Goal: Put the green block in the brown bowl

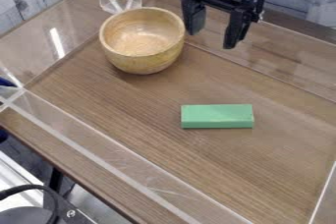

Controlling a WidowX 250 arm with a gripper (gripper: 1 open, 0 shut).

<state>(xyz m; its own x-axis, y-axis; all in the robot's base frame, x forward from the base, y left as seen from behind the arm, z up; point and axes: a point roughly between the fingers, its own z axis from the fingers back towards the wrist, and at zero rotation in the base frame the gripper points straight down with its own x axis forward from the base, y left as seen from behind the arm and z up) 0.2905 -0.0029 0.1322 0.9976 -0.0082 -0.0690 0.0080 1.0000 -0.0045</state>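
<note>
With the green block [217, 117] lying on the desk [132, 100] near the brown bowl [141, 40], I judge this the approach step, so my wide-open, unladen end effector [217, 31] should travel over the block and descend astride it.

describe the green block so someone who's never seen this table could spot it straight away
On the wooden table, find the round tan bowl beside the open gripper. Nearer the camera and to the image's right lies the block: a flat, plain bar, the only bright green thing there.
</note>
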